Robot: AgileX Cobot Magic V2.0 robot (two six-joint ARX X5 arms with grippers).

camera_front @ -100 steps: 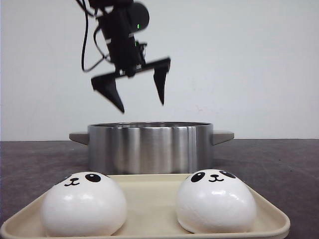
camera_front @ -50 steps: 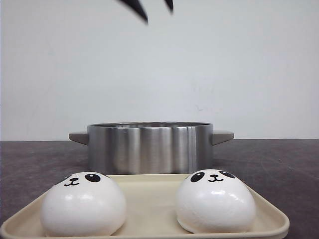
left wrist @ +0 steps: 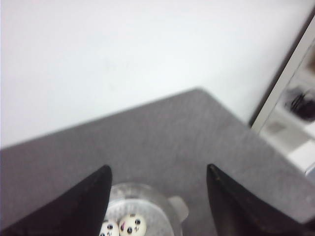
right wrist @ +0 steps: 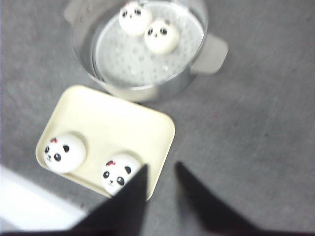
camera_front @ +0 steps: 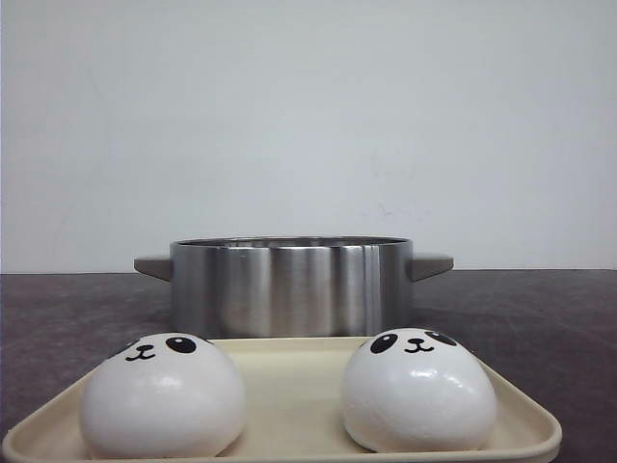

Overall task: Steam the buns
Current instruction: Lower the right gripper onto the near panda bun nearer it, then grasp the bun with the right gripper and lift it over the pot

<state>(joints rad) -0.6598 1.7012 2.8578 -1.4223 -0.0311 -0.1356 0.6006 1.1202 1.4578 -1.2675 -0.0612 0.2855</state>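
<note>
Two white panda buns (camera_front: pixel 162 395) (camera_front: pixel 418 391) sit on the cream tray (camera_front: pixel 289 381) in front of the steel pot (camera_front: pixel 289 287). In the right wrist view the two tray buns (right wrist: pixel 64 151) (right wrist: pixel 120 173) have red bows, and two more buns (right wrist: pixel 135 17) (right wrist: pixel 161 35) lie on the perforated insert inside the pot (right wrist: pixel 147 91). My left gripper (left wrist: pixel 158 169) is wide open and empty, high above the pot (left wrist: pixel 160 211), whose two buns (left wrist: pixel 132 224) show below. My right gripper (right wrist: pixel 161 166) is slightly open and empty, high above the tray's corner (right wrist: pixel 165 128). Neither gripper shows in the front view.
The pot has grey side handles (camera_front: pixel 430 263) (right wrist: pixel 212 54). The table top is dark grey (right wrist: pixel 246 137), with a white wall behind (camera_front: pixel 308 116). A pale shelf unit (left wrist: pixel 295 123) stands beyond the table's far corner.
My left gripper, open above the pot a second ago, has risen out of the top of the front view. The buns, tray and pot have not moved.
</note>
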